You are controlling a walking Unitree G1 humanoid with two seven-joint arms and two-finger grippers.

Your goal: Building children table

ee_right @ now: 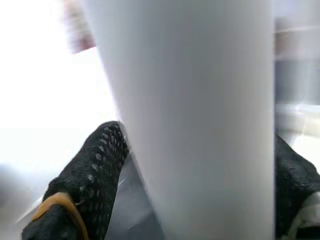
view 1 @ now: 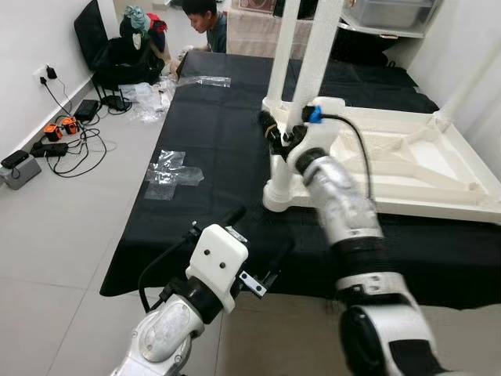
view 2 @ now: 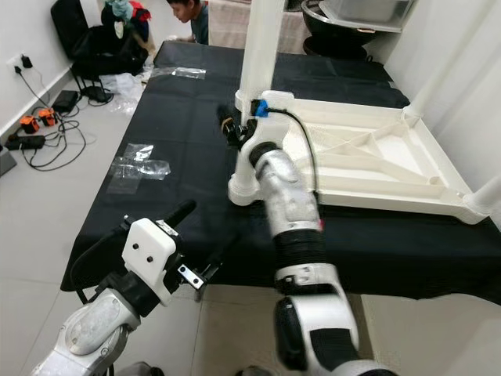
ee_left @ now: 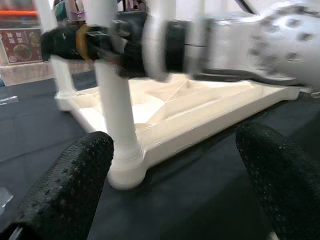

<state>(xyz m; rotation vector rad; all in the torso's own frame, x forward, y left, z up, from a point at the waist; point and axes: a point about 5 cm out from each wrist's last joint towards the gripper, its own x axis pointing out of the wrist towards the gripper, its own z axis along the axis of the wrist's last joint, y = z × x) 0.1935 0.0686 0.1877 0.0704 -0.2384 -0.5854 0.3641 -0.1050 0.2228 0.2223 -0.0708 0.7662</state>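
Around the table leg (ee_right: pixel 200 120), right end effector (view 1: pixel 280 135) clamps; left end effector (ee_left: pixel 175 185) spread

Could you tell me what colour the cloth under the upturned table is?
Black cloth, clearest in the left eye view.

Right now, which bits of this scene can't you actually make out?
- Table leg: its top is cut off by the edge in both eye views.
- Right tool: the leg and its own wrist hide its grip; its wrist view is blurred.
- Person: mostly cut off at the top edge.
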